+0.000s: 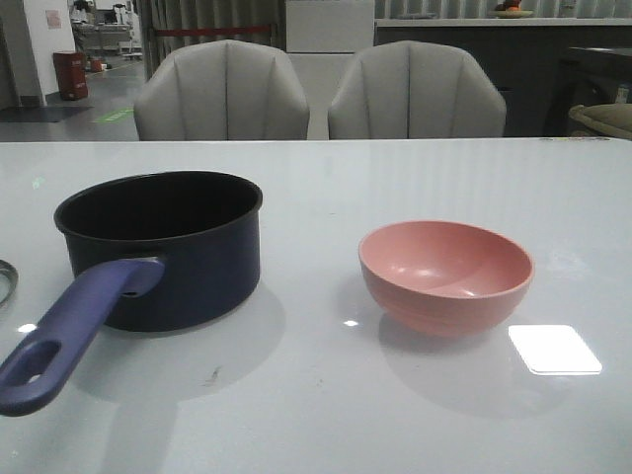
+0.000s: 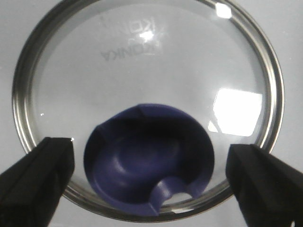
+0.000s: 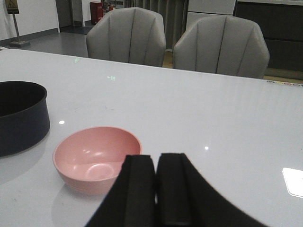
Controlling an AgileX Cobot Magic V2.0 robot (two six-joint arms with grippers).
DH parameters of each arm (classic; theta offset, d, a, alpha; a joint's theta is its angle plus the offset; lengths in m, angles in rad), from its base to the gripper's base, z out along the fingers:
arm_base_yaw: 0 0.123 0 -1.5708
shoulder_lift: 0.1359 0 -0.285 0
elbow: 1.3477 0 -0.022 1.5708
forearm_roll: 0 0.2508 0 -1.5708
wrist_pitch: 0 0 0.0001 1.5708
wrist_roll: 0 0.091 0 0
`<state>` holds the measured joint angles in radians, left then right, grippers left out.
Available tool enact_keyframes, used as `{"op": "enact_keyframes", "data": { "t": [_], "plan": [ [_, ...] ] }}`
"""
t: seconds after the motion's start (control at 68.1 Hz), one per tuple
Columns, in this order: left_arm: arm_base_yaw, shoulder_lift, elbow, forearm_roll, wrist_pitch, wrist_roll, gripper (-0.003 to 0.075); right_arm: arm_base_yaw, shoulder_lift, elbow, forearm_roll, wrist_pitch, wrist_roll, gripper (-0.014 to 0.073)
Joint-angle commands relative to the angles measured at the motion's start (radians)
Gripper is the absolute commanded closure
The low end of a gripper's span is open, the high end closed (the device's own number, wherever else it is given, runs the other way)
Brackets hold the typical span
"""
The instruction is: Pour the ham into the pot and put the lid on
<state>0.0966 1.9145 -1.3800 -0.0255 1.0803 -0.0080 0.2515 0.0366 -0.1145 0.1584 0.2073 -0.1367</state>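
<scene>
**Pot and bowl apart on white table**

Dark navy pot (image 1: 163, 247) at left on the white table (image 1: 316, 415), black inside, purple-blue handle pointing toward the camera. Pink bowl (image 1: 445, 275) at right, well apart, upright, nothing visible inside. A sliver of the lid (image 1: 6, 281) at the left edge. Two grey chairs (image 1: 222, 91) behind.

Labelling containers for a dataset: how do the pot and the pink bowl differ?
The pot is dark navy, straight-walled, taller, with a long purple-blue handle; the pink bowl is lower, curved and handleless. Both are round, upright on the table, and look empty.
</scene>
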Motion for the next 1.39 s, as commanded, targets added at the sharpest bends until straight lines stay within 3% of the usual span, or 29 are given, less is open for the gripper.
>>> {"op": "enact_keyframes", "data": {
  "t": [0.0,0.103,0.264,0.411,0.675,1.101,1.38],
  "plan": [
    [0.004,-0.038,-0.036,-0.007,-0.002,0.001,0.0034,-0.006,0.010,-0.028,-0.001,-0.084,-0.012,0.0445],
    [0.004,-0.038,-0.043,-0.007,-0.002,0.008,0.0111,-0.006,0.010,-0.028,-0.001,-0.084,-0.012,0.0445],
    [0.004,-0.038,-0.042,-0.007,-0.002,0.008,0.0354,-0.006,0.010,-0.028,-0.001,-0.084,-0.012,0.0445],
    [0.004,-0.038,-0.042,-0.007,-0.002,0.008,0.0445,-0.006,0.010,-0.028,-0.001,-0.084,-0.012,0.0445],
    [0.004,-0.042,-0.069,-0.007,-0.002,0.008,0.0514,-0.006,0.010,-0.028,-0.001,-0.084,-0.012,0.0445],
    [-0.009,-0.172,-0.215,-0.026,0.004,0.008,0.0516,-0.006,0.010,-0.028,-0.001,-0.084,-0.012,0.0445],
    [-0.189,-0.197,-0.359,-0.056,0.099,0.049,0.0516,-0.006,0.010,-0.028,-0.001,-0.084,-0.012,0.0445]
  ]
}}
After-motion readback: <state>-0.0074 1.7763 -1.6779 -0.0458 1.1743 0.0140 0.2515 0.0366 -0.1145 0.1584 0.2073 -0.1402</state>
